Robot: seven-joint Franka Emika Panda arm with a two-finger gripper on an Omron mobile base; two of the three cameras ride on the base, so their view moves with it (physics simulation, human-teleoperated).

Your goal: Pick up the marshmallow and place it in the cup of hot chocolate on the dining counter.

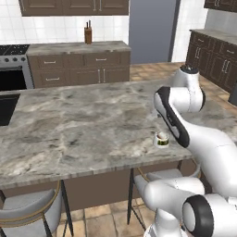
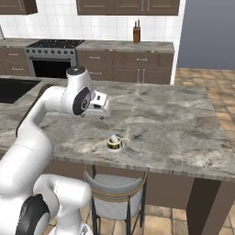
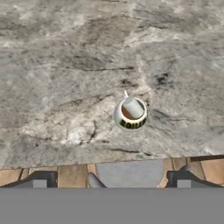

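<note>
A small white cup of hot chocolate (image 3: 130,114) with a dark band stands near the front edge of the marbled dining counter (image 3: 65,65). The white marshmallow (image 3: 133,107) sits inside it on the brown liquid. From the base cameras the cup (image 1: 162,139) (image 2: 115,143) shows the marshmallow (image 2: 114,138) poking above its rim. My gripper (image 3: 111,181) hangs open and empty above the counter (image 2: 170,119), up and back from the cup. Its hand (image 2: 97,106) is at the end of the bent arm.
Two grey stools (image 1: 28,210) (image 2: 114,190) stand under the counter's front edge. A dark sink (image 1: 7,109) is set into the counter at the left. Behind are a wall counter with a knife block (image 1: 88,34) and a stove (image 2: 53,55).
</note>
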